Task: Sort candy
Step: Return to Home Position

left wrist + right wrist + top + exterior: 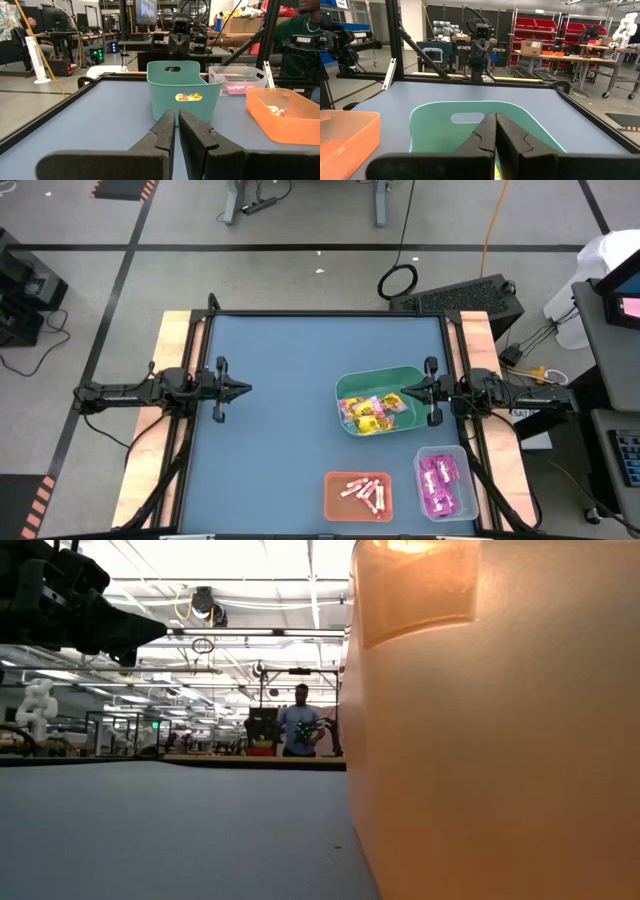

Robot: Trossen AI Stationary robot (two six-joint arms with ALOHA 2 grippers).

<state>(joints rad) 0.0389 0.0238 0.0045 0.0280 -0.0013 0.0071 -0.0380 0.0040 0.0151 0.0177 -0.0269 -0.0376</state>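
Note:
The candy lies in three bins on the blue table. Yellow packets with a few magenta ones [372, 416] fill the green bin [352, 380]. Pink-white sticks [365, 490] lie in the orange bin [335, 505], and magenta packets [436, 483] in the clear bin [458, 452]. My left gripper [247, 389] [176, 112] is shut, level, over the table's left part, pointing at the green bin [184, 95]. My right gripper [404, 391] [495, 116] is shut and hovers level above the green bin's right rim [445, 112].
In the low view the orange bin's wall [500, 740] fills the right half, and my left arm [80, 610] shows at the upper left. A raised black rim [320, 313] frames the table. People stand in the room beyond [300, 730]. Bare blue surface [270, 440] spreads left of the bins.

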